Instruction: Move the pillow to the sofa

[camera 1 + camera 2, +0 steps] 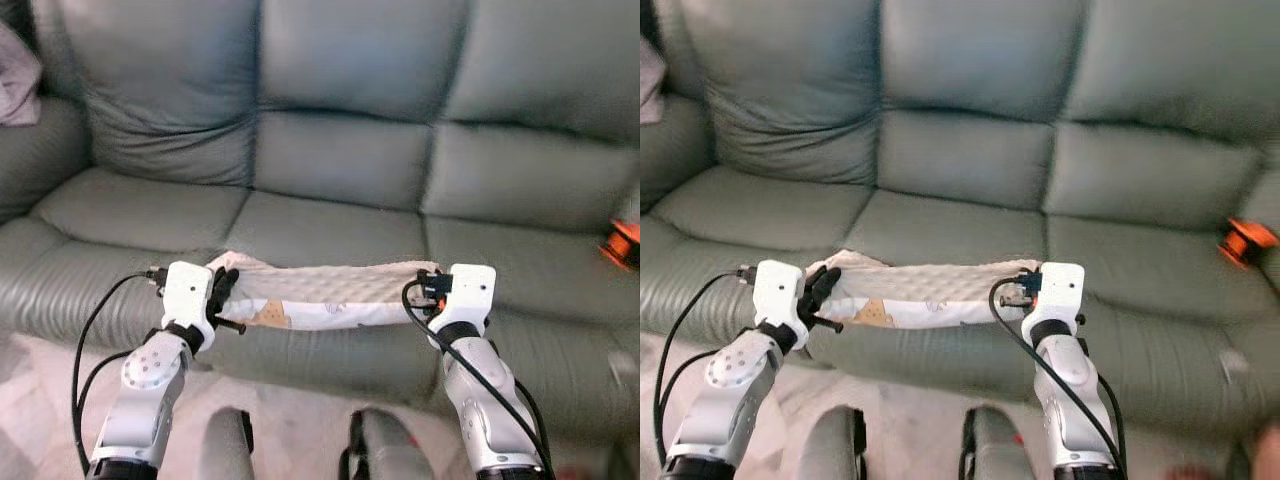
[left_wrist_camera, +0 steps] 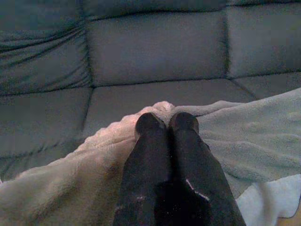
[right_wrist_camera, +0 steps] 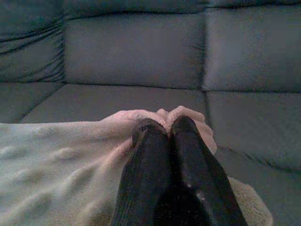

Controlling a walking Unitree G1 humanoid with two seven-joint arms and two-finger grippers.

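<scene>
Far left on the sofa (image 1: 330,160) armrest: a greyish-pink cloth bundle (image 1: 15,80), not part of the job. Left gripper (image 1: 222,290) up at the front edge of the seat, jaws pressed together pinching the left end of the pillow (image 1: 330,295); the left wrist view shows the 2 black fingers (image 2: 150,155) closed with fuzzy fabric bunched at their tips. Pillow is a cream, dimpled-top piece with a white printed underside, stretched roughly level between the 2 grippers, hanging over the front edge of the middle seat cushion (image 1: 320,225); cannot tell if its underside touches the cushion yet. Right gripper (image 3: 164,127) at the pillow's right end, jaws likewise pressed together on a gathered corner of fabric, per the right wrist view; its white wrist housing (image 1: 470,290) sits level with the left one. Further right on the seat, an orange object (image 1: 622,245), blurred, well apart from the pillow. Below, pale floor (image 1: 290,410) and parts of the robot's lower body. Progress guess: carry is basically done, pillow is at the sofa but held by both ends. Left to do: bring it further over the middle cushion, lower it, let go with both jaws, pull arms back.
</scene>
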